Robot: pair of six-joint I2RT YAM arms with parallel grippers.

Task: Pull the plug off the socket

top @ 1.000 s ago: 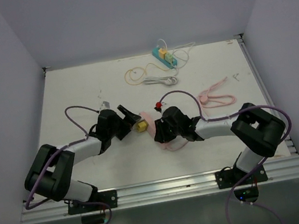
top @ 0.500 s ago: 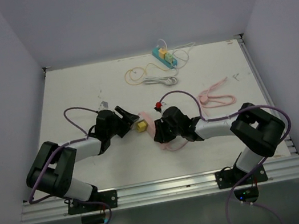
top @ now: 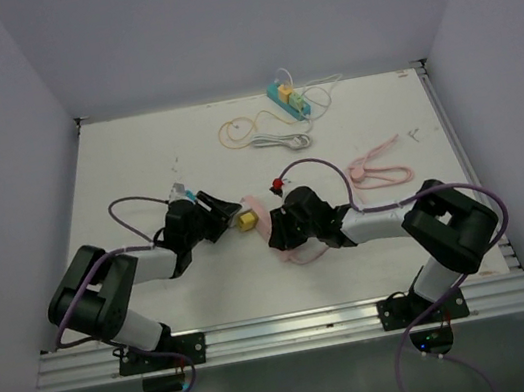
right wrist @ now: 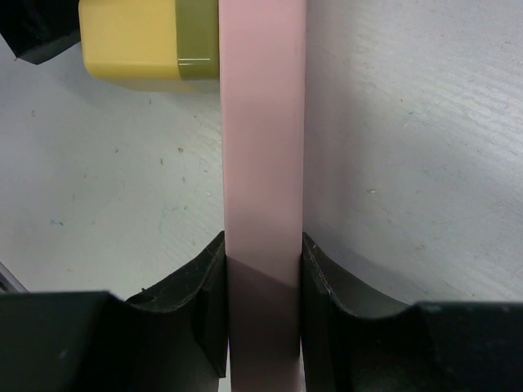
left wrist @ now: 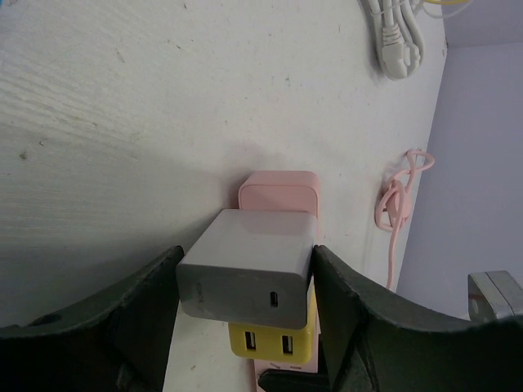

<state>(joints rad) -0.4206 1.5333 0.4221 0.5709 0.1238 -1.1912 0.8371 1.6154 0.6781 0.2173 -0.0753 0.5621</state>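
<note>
**Pink socket strip (right wrist: 263, 122) held, white plug (left wrist: 248, 269) pinched**

Near the middle of the table (top: 133, 158), between the two arms: the pink socket strip, lying on the white top. Squeezed from both sides by the right gripper (right wrist: 263, 265), with both black fingers (right wrist: 196, 302) pressed up against the pink sides. Both arms low over the table, bent in toward each other.

Stuck on the left side of the strip: a yellow block (right wrist: 139, 41) with two small holes in its face. Just beside the yellow block: the white plug, with one small hole in its face. Behind the white plug, the far end of the pink strip, touching it. Plug close up against the pink, not pulled away.

Around the white plug: the left gripper (left wrist: 248, 255). Dark fingers on each side, both touching the plug's sides. Closed onto the plug, not wide apart.

At the far side of the table: a green and yellow power strip (top: 288, 100) with white wires. A little nearer, a thin yellow loop (top: 231, 132) and a white cable (top: 267, 140). To the right, a pink cable (top: 379, 168) in a loose bundle, well apart from both grippers.
</note>
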